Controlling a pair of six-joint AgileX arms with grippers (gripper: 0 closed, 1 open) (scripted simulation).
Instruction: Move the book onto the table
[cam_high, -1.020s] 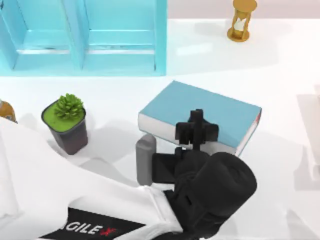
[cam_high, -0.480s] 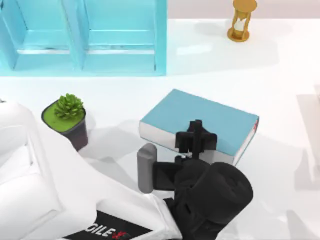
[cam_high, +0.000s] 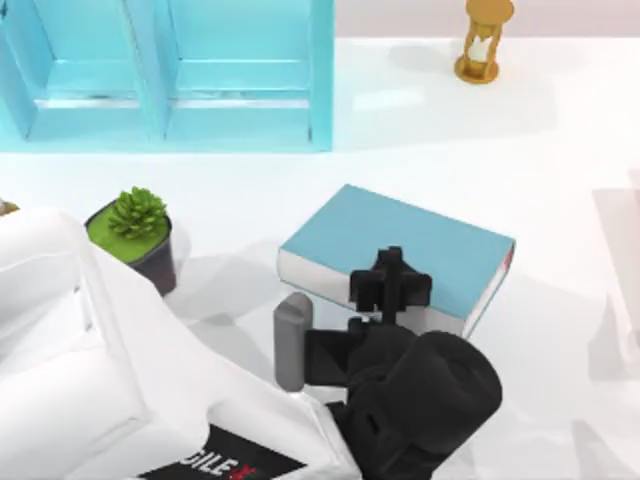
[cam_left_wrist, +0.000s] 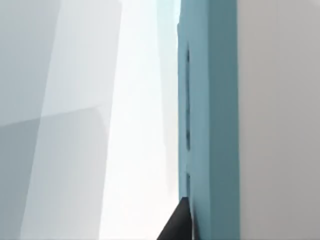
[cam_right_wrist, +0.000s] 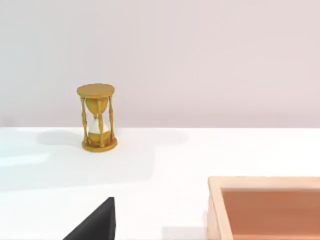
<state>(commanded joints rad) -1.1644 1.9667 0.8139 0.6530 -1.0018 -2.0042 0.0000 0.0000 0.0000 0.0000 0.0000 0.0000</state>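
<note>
The book (cam_high: 400, 250) is being held at its near long edge by the left pincer (cam_high: 391, 283), whose black fingers are clamped across the light-blue cover and the white page edges, while the white left arm is reaching in from the lower left of the top view. The book is lying flat and skewed near the middle of the bench (cam_high: 560, 180), its red-marked spine end pointing toward the right side; whether it is resting on the surface or being carried just above it cannot be told. Open white surface is being left free to the right of the book and behind it, up to the hourglass (cam_high: 482, 42) standing at the far edge. Room on the left is being narrowed by the potted plant (cam_high: 135, 240), which is standing near the book's left corner, apart from it and just beside the arm. The blue shelf (cam_high: 180, 80) is occupying the far left, well apart from the book. In the left wrist view the blue cover (cam_left_wrist: 207, 120) is being seen edge-on beside a dark fingertip (cam_left_wrist: 177, 225). In the right wrist view a black finger (cam_right_wrist: 97, 222) of the right pincer is being shown; its opening cannot be told. A wooden tray (cam_right_wrist: 265, 205) is lying near it, with the hourglass (cam_right_wrist: 97, 117) farther off.
</note>
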